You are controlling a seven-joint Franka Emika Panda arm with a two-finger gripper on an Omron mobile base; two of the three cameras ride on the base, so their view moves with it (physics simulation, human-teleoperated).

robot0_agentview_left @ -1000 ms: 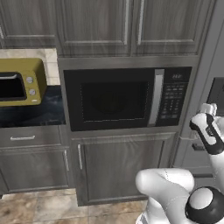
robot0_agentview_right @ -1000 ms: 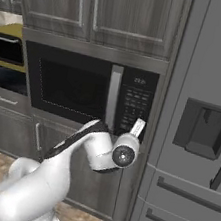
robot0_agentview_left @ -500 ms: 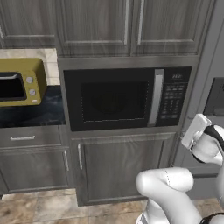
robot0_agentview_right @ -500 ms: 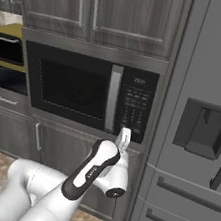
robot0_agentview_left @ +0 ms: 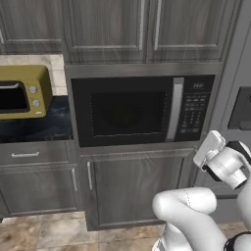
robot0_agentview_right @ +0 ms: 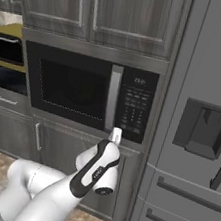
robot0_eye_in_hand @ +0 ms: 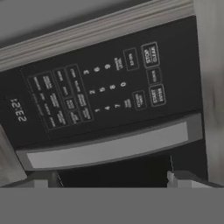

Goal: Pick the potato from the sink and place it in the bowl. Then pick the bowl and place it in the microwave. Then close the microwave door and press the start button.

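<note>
The microwave (robot0_agentview_left: 142, 110) is built in under the upper cabinets. The microwave door (robot0_agentview_left: 122, 113) is shut, with its vertical silver handle (robot0_agentview_left: 174, 109) beside the black button panel (robot0_agentview_left: 193, 108). My gripper (robot0_agentview_left: 207, 148) hangs just below and in front of the panel's lower right corner, also seen from the right as gripper (robot0_agentview_right: 116, 133) under the panel (robot0_agentview_right: 136, 106). In the hand view the panel (robot0_eye_in_hand: 100, 94) and the handle (robot0_eye_in_hand: 109, 148) are close ahead. My fingertips (robot0_eye_in_hand: 43, 180) stand wide apart, open and with nothing between them. The potato, the bowl and the sink are out of view.
A yellow toaster oven (robot0_agentview_left: 22, 93) stands on the black counter (robot0_agentview_left: 34, 126) to the left. Grey cabinet doors (robot0_agentview_left: 132, 186) sit below the microwave. A tall grey fridge (robot0_agentview_right: 200, 132) with a dispenser stands directly to the right.
My hand has slid a little down and to the left, from beside the button panel to below its lower edge, and the elbow has sunk. The jaws stayed open.
</note>
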